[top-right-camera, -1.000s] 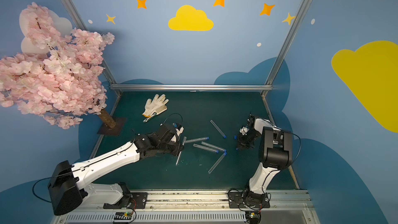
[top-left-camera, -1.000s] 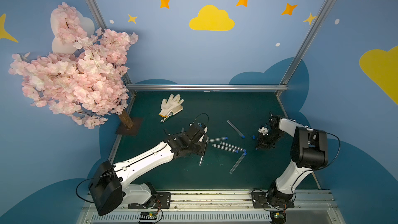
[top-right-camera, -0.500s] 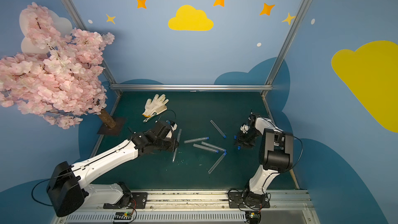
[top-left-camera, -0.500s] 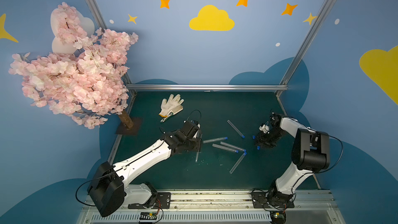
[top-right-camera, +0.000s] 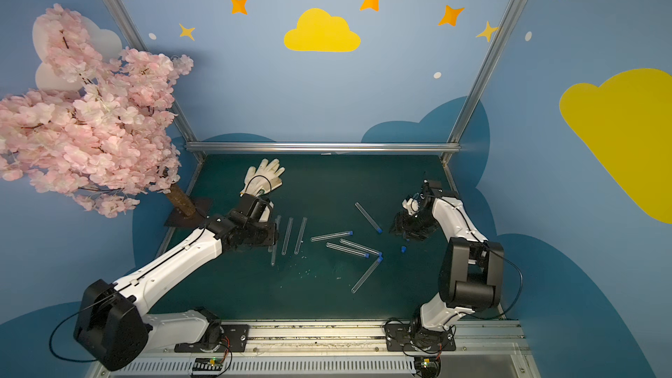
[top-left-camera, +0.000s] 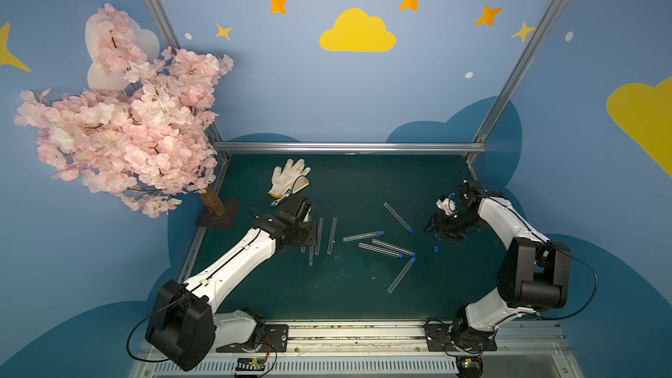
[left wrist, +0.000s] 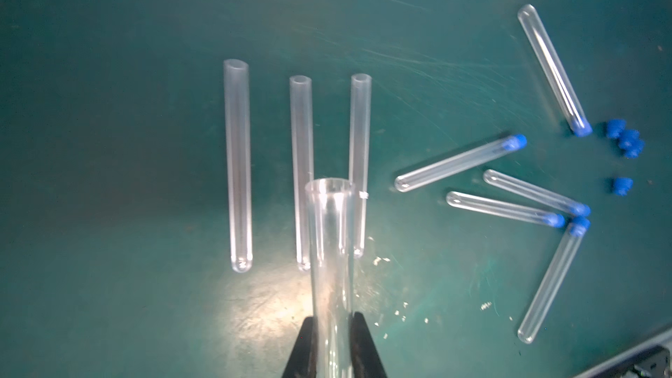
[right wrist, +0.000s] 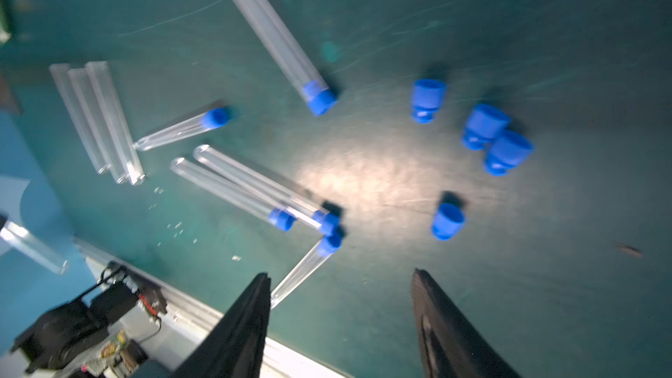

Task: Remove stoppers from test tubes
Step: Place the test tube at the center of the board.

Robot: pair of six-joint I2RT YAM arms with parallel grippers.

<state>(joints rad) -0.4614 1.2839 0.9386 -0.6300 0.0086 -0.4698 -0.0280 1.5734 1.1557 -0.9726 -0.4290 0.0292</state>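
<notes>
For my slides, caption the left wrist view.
Left gripper's jaws clamp an uncapped tube; three open tubes, five stoppered tubes, four loose stoppers lie around.

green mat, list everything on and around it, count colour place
dark green mat: one, green, tabletop
open clear plastic test tubes: three, clear, side by side, left side of mat
stoppered clear test tubes: five, clear with blue plugs, scattered mid-mat
loose bright-blue plastic stoppers: four, blue, right side of mat
white knitted glove: one, white, far side, left of centre
pink blossom tree: one, pink, at the mat's left edge
left fingers: black, shut on a fourth open tube
right fingers: black, open, empty, by the loose stoppers
</notes>
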